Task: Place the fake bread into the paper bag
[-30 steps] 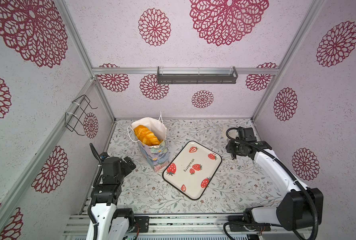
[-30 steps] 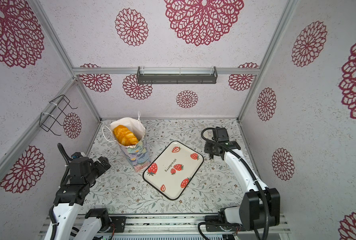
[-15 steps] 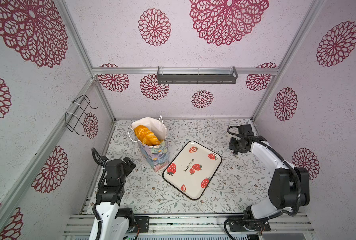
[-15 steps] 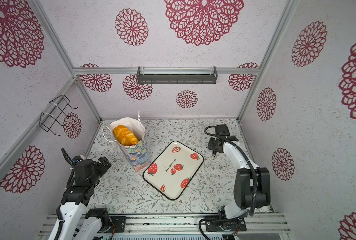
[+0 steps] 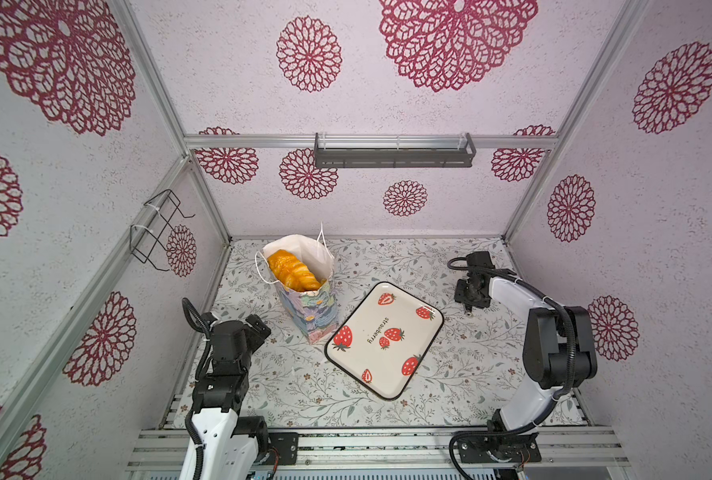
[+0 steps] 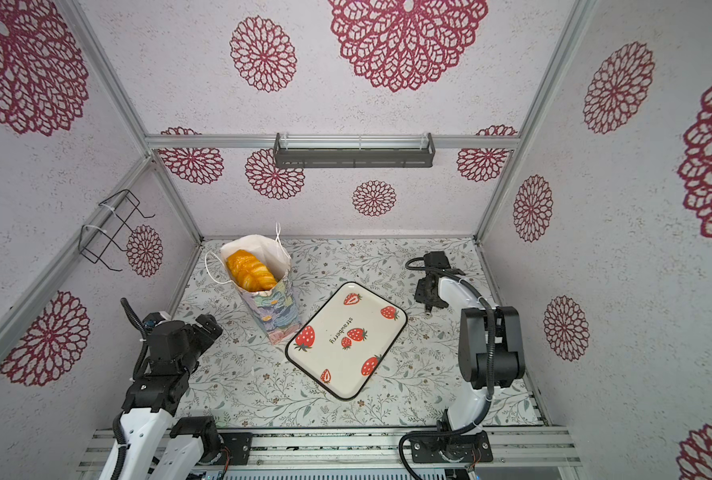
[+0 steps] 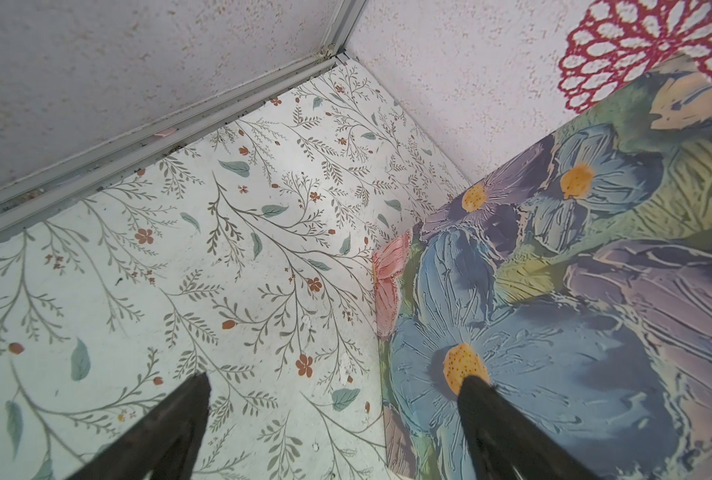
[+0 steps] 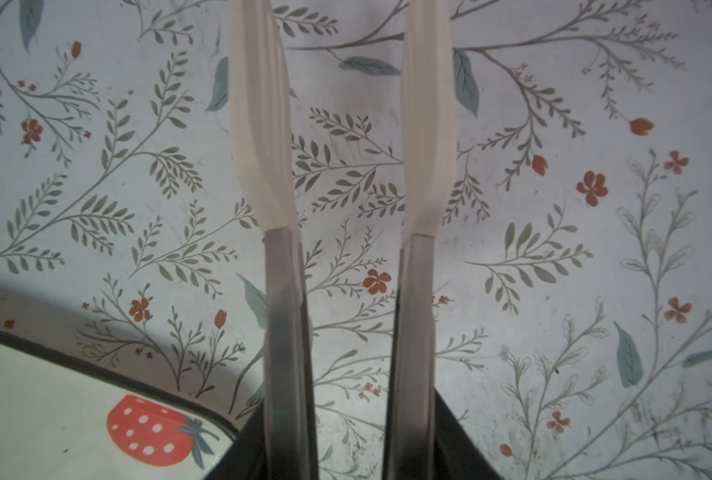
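The paper bag (image 5: 310, 309) (image 6: 273, 309) stands upright at the back left of the table, flower-printed outside and white inside. Golden-orange fake bread (image 5: 292, 270) (image 6: 250, 272) fills its open mouth. My left gripper (image 5: 258, 328) (image 6: 208, 326) (image 7: 337, 384) is open just left of the bag's lower part, which shows on the right of the left wrist view (image 7: 553, 291); one fingertip overlaps the bag's side there. My right gripper (image 5: 469, 305) (image 6: 429, 305) (image 8: 337, 25) points down at the bare table on the right, its long pale fingers apart with nothing between them.
A strawberry-print tray (image 5: 412, 332) (image 6: 377, 332) lies with nothing on it between the bag and the right arm; its corner shows in the right wrist view (image 8: 34, 395). A wire rack (image 5: 159, 232) hangs on the left wall and a grey shelf (image 5: 391, 156) on the back wall.
The right arm's elbow has folded in and up toward its base while its gripper stayed near the same spot. The left arm has shifted slightly. Bag, bread and tray have not moved.
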You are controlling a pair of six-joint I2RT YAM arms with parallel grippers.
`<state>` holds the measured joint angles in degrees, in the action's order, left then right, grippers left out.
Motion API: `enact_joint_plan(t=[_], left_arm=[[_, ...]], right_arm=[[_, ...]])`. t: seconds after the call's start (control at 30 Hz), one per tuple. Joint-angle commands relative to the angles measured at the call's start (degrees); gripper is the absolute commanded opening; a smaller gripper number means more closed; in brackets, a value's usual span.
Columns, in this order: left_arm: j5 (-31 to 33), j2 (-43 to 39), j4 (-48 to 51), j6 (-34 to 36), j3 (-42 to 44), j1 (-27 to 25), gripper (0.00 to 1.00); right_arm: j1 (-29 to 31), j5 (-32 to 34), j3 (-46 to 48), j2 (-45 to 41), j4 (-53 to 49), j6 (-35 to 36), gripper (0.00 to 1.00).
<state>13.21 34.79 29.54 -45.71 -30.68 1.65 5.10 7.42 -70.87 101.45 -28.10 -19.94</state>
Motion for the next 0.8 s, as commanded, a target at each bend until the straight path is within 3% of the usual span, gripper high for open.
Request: enact_joint_plan(t=[0.0,0.77], left_arm=[[1.1,-0.1,-0.8,-0.2,0.0,-0.3,0.97],[1.0,1.5,-0.5,1.4,-1.5,-0.3,0.97]], right_arm=[[-0.3,1.6,-3.1,0.9,1.7,1.4,0.45],[-0.4,0.7,-8.0,10.5,0.1,2.8,0.47]])
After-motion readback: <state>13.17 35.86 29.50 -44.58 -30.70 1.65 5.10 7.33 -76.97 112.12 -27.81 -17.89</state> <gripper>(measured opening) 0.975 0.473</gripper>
